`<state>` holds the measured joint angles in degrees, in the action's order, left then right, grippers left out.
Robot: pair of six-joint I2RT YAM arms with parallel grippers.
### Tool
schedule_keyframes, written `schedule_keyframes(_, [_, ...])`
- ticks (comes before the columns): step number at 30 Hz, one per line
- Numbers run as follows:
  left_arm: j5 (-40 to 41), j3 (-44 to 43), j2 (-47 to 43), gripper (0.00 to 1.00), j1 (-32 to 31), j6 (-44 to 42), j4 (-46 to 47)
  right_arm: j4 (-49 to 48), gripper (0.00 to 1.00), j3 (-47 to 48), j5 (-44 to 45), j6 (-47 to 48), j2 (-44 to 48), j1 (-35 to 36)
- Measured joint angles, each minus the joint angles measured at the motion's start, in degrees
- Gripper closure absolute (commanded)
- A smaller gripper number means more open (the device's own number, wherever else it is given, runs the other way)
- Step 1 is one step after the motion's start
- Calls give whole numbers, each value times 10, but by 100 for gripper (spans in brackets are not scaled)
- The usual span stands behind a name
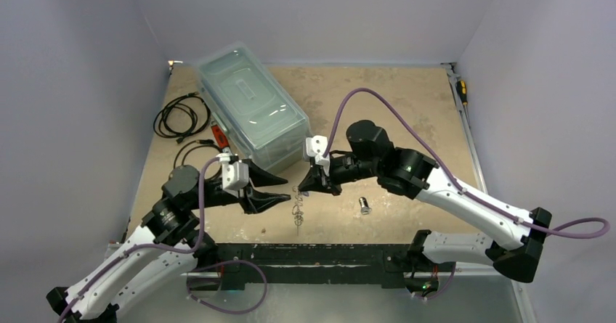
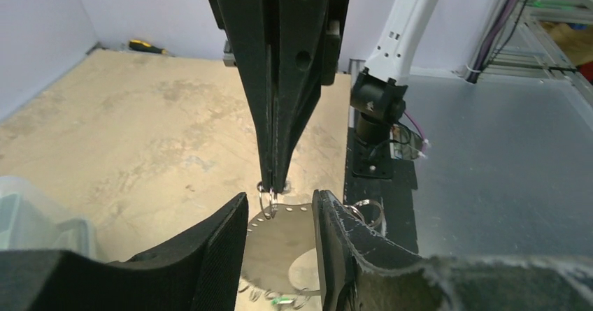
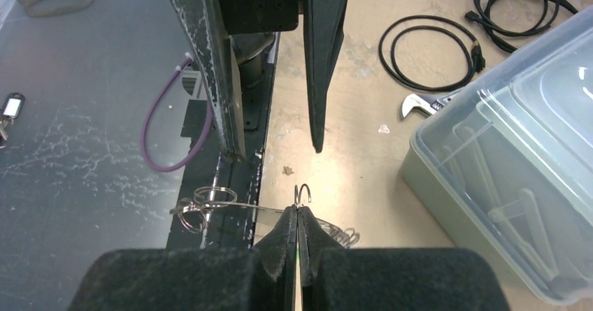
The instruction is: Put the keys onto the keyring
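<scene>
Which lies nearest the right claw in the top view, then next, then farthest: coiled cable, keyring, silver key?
1. keyring, at the right claw tips.
2. silver key, on the table toward the right.
3. coiled cable, far left.

In the top view, the keyring (image 1: 297, 208) sits at lower centre of the frame, with the left gripper (image 1: 288, 189) just to its left and the right gripper (image 1: 302, 189) just above it. One key (image 1: 365, 207) lies on the table (image 1: 407, 105) to the keyring's right. The box (image 1: 250, 112) stands upper left of centre, with the cables (image 1: 180, 116) to its left.
</scene>
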<state>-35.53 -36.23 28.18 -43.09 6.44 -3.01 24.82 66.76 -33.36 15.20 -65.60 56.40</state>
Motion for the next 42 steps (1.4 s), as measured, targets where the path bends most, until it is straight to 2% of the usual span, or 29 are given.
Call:
schedule_keyframes(7, [-45,0,45,63,0,11,2,22,100,9,9,12,11,0])
schedule_keyframes(20, [-62,-3,95,69,0,26,11,33,100,10,-1,25,20,0])
schedule_keyframes(26, [-73,-9,120,75,0,31,16,38,100,10,-11,31,20,0])
schedule_keyframes(30, [-79,-10,121,87,0,35,20,41,100,10,-14,35,20,0])
schedule_keyframes(37, [-93,-10,122,100,0,40,23,41,100,10,-22,40,19,0])
schedule_keyframes(42, [-87,-12,121,100,0,41,17,39,100,10,-22,40,18,0])
